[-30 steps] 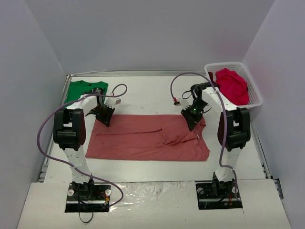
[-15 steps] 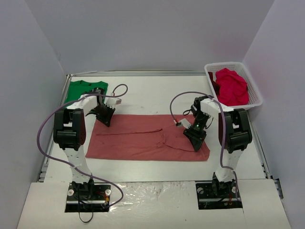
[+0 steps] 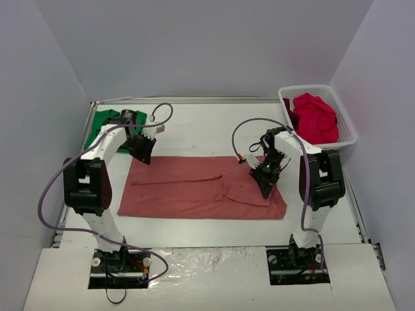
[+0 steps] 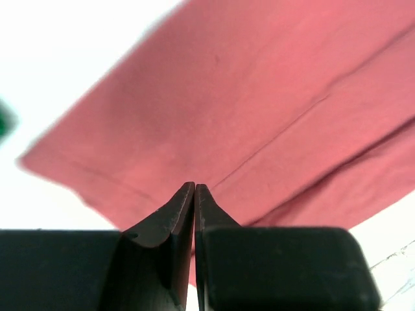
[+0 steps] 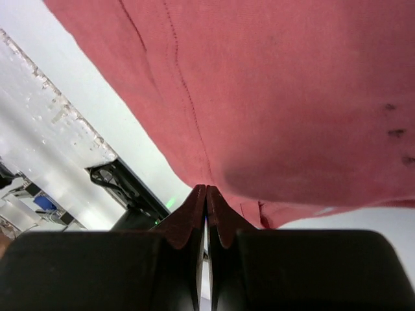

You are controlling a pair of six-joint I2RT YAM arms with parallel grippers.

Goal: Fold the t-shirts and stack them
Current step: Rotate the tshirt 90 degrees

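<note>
My left pincer (image 3: 144,155) hangs over the far left corner of the salmon-pink t-shirt (image 3: 188,188). Its two fingers (image 4: 175,220) are pressed flat together, and nothing shows between them. Through my left wrist camera the pink cloth (image 4: 259,97) lies beyond the tips, with one long crease running across it. Its corner is blurred at the left, and a speck of green (image 4: 5,120) shows at the picture's edge.

My right pincer (image 3: 266,189) hangs just above the right part of the same shirt, near its near right corner. Its fingers (image 5: 227,223) are also together. From the right wrist the stitched hem (image 5: 188,97) runs straight down into the tips. I take it that no cloth is nipped there.

The salmon-pink shirt is spread lengthwise across the middle of the white worktop (image 3: 194,126), with a rumpled ridge right of its centre.

The green t-shirt (image 3: 102,120) lies in the far left corner, partly under my left arm and well apart from the pink one.

The crimson-magenta t-shirts (image 3: 316,116) are heaped in the white lattice basket (image 3: 345,126) at the far right.

A purple cable (image 3: 249,121) loops over each arm.
</note>
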